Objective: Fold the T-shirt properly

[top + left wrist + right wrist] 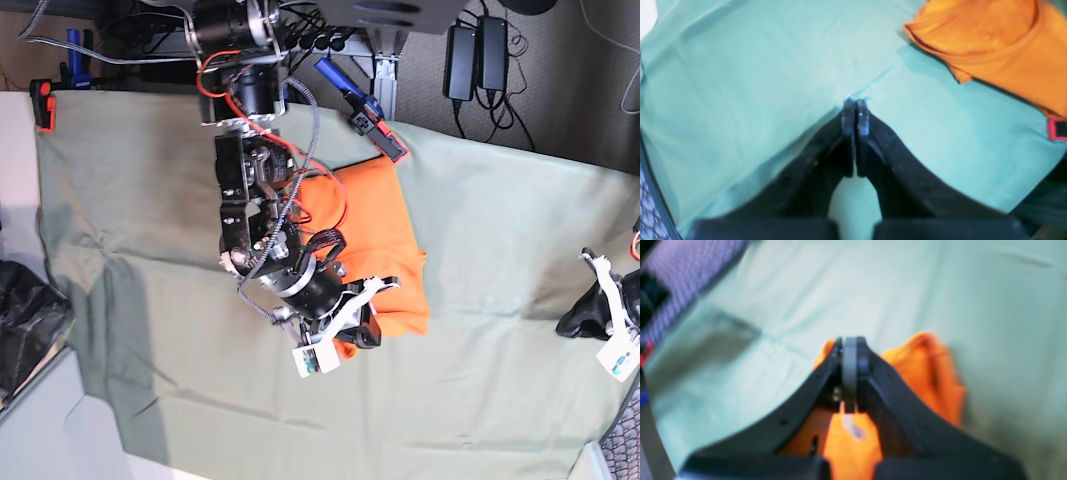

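The T-shirt (385, 235) — one, orange — lies on one green cloth (500, 300); two grippers — left (855, 108), right (850, 350) — both clenched, empty.

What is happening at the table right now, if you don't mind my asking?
A two-armed robot is folding an orange T-shirt on a grey-green cloth. The shirt already lies in a compact, roughly rectangular fold. The right gripper is over the shirt's edge, jaws shut, with orange fabric directly beneath it; whether it pinches the fabric is unclear. The left gripper is shut and empty, off to the side over bare cloth.
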Robot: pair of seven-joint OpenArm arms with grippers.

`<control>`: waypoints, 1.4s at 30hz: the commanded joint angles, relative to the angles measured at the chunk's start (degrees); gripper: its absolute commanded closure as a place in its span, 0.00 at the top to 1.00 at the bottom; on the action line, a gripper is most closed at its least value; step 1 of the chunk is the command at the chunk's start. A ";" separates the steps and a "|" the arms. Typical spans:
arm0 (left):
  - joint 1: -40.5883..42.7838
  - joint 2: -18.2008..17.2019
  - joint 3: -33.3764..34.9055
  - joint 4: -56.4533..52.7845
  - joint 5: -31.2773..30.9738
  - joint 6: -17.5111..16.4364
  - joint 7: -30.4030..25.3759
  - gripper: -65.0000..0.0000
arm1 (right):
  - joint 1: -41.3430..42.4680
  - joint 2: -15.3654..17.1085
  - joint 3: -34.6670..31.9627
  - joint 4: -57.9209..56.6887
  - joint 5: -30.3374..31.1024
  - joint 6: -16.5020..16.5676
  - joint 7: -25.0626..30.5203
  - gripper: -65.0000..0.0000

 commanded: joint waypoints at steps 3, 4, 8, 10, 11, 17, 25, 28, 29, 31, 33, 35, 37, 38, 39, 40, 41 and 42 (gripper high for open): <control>1.33 -1.11 -3.54 0.81 -2.12 -0.49 -0.31 0.00 | 1.62 -0.09 -1.29 -1.62 -4.72 5.49 3.91 0.00; 2.03 -1.11 -4.28 0.81 -2.23 -0.49 -0.22 0.00 | 1.75 -0.07 -1.27 -3.15 -6.12 5.46 5.25 0.00; 4.68 -1.11 -5.66 0.81 -2.21 -0.49 -0.15 0.00 | 3.19 1.01 -1.25 -10.71 -11.06 5.44 11.32 0.00; 5.64 -1.11 -5.81 0.81 -2.21 -0.49 -0.02 0.00 | 4.70 1.36 -1.27 -14.56 -12.28 5.40 13.35 0.00; 6.05 -1.14 -5.81 0.81 -2.19 -0.49 -0.02 0.00 | 5.64 1.33 -1.25 -16.37 -12.57 5.40 13.70 0.00; 6.95 -1.14 -5.81 0.81 -2.12 -0.49 0.63 0.00 | 10.16 1.27 -1.27 -20.68 -12.55 5.31 14.23 0.00; 7.13 -1.14 -8.09 0.96 -6.08 -0.49 4.50 0.00 | 13.18 1.31 -1.18 -19.32 -9.99 5.31 14.21 0.00; 7.67 -1.29 -9.22 1.14 -8.20 -0.49 6.23 0.00 | 12.96 1.33 -0.52 -15.21 -9.86 5.31 12.33 0.00; 8.22 -1.62 -9.53 1.14 -8.20 -0.49 6.21 0.00 | 12.96 1.36 -0.17 -13.44 -9.11 5.31 10.78 0.00; 9.55 -2.27 -10.32 1.44 -8.20 -0.49 6.21 0.00 | 12.96 1.79 0.72 -9.40 -6.82 5.33 7.37 0.00; 11.69 -2.75 -11.76 2.23 -8.20 -0.49 6.21 0.00 | 12.92 2.89 1.60 -5.51 -4.46 5.31 4.02 0.00; 14.32 -2.93 -13.88 3.32 -8.17 -0.49 6.21 0.00 | 12.61 4.76 2.05 -2.64 -2.23 5.31 1.44 0.00; 17.18 -2.89 -16.52 4.31 -8.20 -0.49 6.16 0.00 | 11.32 6.99 2.23 -0.44 -1.29 5.33 0.63 0.00; 18.69 -2.89 -17.81 4.72 -8.20 -0.49 6.16 0.00 | 10.27 8.15 2.25 0.57 -1.20 5.33 0.57 0.00; 20.31 -2.86 -19.21 5.05 -8.22 -0.49 6.16 0.00 | 9.01 9.29 2.27 1.53 -0.96 5.33 0.35 0.00; 21.81 -2.86 -20.48 5.33 -8.52 -0.49 6.16 0.00 | 7.61 10.36 2.36 2.49 -0.81 5.31 0.11 0.00; 23.30 -2.86 -21.68 5.55 -8.83 -0.49 6.16 0.00 | 6.03 11.45 2.43 3.39 -0.50 5.31 -0.24 0.00; 24.63 -2.84 -22.84 5.73 -8.96 -0.49 6.16 0.00 | 4.42 12.57 2.64 4.28 -0.13 5.31 -0.46 0.00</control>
